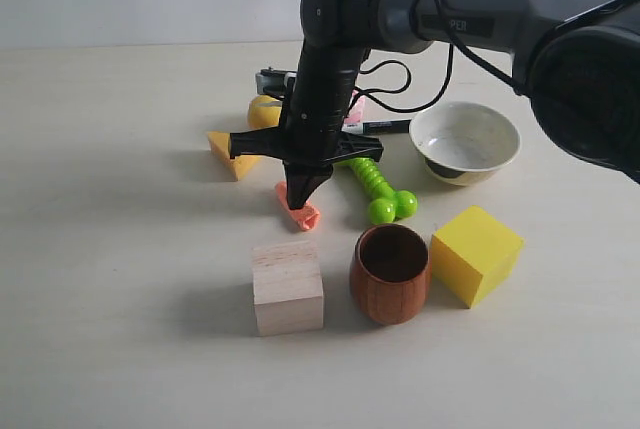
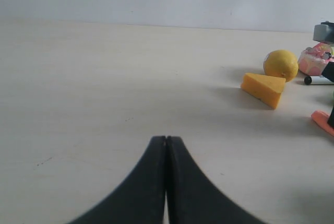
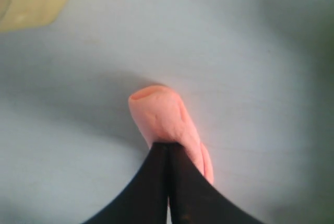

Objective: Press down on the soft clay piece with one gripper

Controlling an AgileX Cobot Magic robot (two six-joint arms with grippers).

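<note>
The soft clay piece [image 1: 299, 210] is a small salmon-pink roll lying on the table to the left of the green bone toy [image 1: 378, 187]. My right gripper [image 1: 298, 201] points straight down with its closed tip resting on the clay's top. The right wrist view shows the clay [image 3: 163, 118] lumpy and pink, with the right gripper [image 3: 168, 144] shut, fingers pressed together, tip touching the clay's surface. The left gripper [image 2: 166, 138] is shut with nothing in it, well above bare table far to the left of the clay [image 2: 322, 120], and out of the exterior view.
A wooden block [image 1: 287, 286], a brown wooden cup [image 1: 390, 273] and a yellow cube [image 1: 476, 253] stand in front of the clay. Behind it are a cheese wedge [image 1: 232, 153], a lemon [image 1: 264, 111], a white bowl [image 1: 465, 142], a marker [image 1: 385, 127] and a pink cake toy [image 2: 314, 60].
</note>
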